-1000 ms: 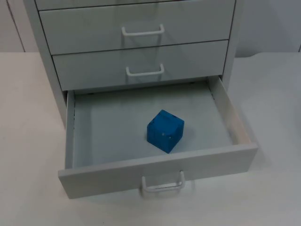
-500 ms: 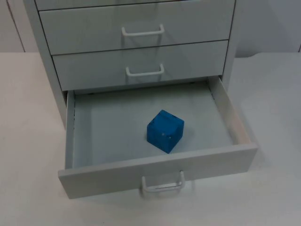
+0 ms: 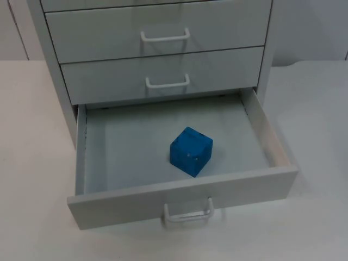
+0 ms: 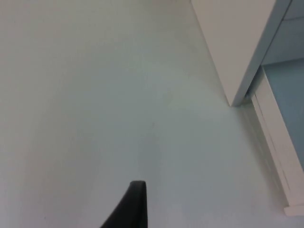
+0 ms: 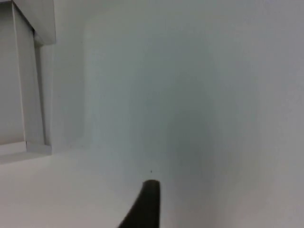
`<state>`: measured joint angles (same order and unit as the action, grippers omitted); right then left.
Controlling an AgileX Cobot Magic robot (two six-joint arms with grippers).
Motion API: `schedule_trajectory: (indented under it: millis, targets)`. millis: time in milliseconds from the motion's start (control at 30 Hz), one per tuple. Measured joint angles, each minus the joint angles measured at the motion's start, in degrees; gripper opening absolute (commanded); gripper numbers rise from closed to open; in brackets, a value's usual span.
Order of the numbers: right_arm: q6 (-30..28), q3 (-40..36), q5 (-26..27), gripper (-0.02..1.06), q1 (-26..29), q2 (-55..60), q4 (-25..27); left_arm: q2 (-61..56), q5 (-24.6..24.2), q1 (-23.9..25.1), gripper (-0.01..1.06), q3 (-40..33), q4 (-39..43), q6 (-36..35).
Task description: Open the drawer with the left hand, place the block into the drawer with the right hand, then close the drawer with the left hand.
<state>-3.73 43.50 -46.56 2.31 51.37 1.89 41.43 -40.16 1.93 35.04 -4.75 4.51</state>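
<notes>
A blue block (image 3: 191,151) lies on the floor of the pulled-out bottom drawer (image 3: 179,194), right of its middle and close behind the front panel. The drawer's white handle (image 3: 188,213) faces the table's front edge. My left gripper (image 4: 135,205) hangs over bare table to the left of the cabinet, with the cabinet's side (image 4: 235,45) and the drawer's side wall (image 4: 275,142) ahead of it. My right gripper (image 5: 146,204) hovers over bare table to the right of the drawer, whose side wall (image 5: 29,90) shows beyond it. Neither gripper holds anything that I can see.
The grey cabinet (image 3: 54,65) stands at the back of the white table (image 3: 321,217). Above the open drawer are two shut drawers with white handles (image 3: 167,82). The open drawer juts forward towards the table's front edge.
</notes>
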Motion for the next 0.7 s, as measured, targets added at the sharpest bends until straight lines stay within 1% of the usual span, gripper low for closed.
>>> schedule_trajectory:
  millis: [33, 67, 167, 300, 367, 400, 467, 500, 533, 567, 600, 633, 667, 700]
  targets:
    - [-0.1, -0.1, 0.1, 1.02, 0.0, 0.0, 0.0, 0.0, 0.0, 0.0, 1.05, 0.0, 0.0, 0.0]
    - [-0.1, -0.1, 0.2, 1.05, 0.0, 0.0, 0.0, 0.0, 0.0, 0.0, 1.05, 0.0, 0.0, 0.0]
    - [-0.1, -0.1, 0.5, 1.05, 0.0, 0.0, 0.0, 0.0, 0.0, 0.0, 1.05, 0.0, 0.0, 0.0]
    - [-0.1, -0.1, 1.1, 1.05, 0.0, 0.0, 0.0, 0.7, -1.7, 0.0, 1.05, 0.0, -1.3, 0.0]
    - [-0.1, -0.1, 1.2, 1.05, 0.0, 0.0, 0.1, 1.2, -2.2, 0.0, 1.01, 0.0, -2.0, 0.2]
    - [-0.1, -0.1, 1.4, 1.05, 0.0, 0.0, 0.1, 2.0, -2.8, 0.0, 1.01, 0.3, -3.5, 0.8]
    - [-0.1, -0.1, 1.5, 1.05, 0.0, 0.0, 0.6, 3.9, -4.0, 0.0, 0.88, 1.7, -8.3, 3.9]
    - [-0.1, -0.1, 1.7, 1.05, 0.0, 0.0, 1.0, 5.3, -4.6, 0.0, 0.78, 2.5, -11.8, 5.7]
    - [-0.1, -0.1, 1.7, 1.05, 0.0, 0.0, 1.0, 5.3, -4.6, 0.0, 0.68, 2.5, -11.8, 5.7]
    - [-0.1, -0.1, 1.8, 1.05, 0.0, 0.0, 1.1, 6.5, -5.2, 0.0, 0.68, 3.5, -15.4, 7.4]
    - [-0.1, -0.1, 1.8, 1.05, 0.0, 0.0, 1.2, 9.2, -5.7, 0.0, 0.53, 5.0, -20.5, 11.0]
    - [-0.1, -0.1, 1.9, 1.05, 0.0, 0.0, 1.3, 10.6, -6.2, 0.0, 0.38, 5.7, -23.4, 14.2]
    - [-0.1, -0.1, 1.9, 1.05, 0.0, 0.0, 1.3, 10.6, -6.2, 0.0, 0.26, 5.7, -23.4, 14.2]
    - [-0.1, -0.1, 1.9, 1.05, 0.0, 0.0, 1.3, 12.0, -6.9, 0.0, 0.26, 6.4, -26.9, 17.3]
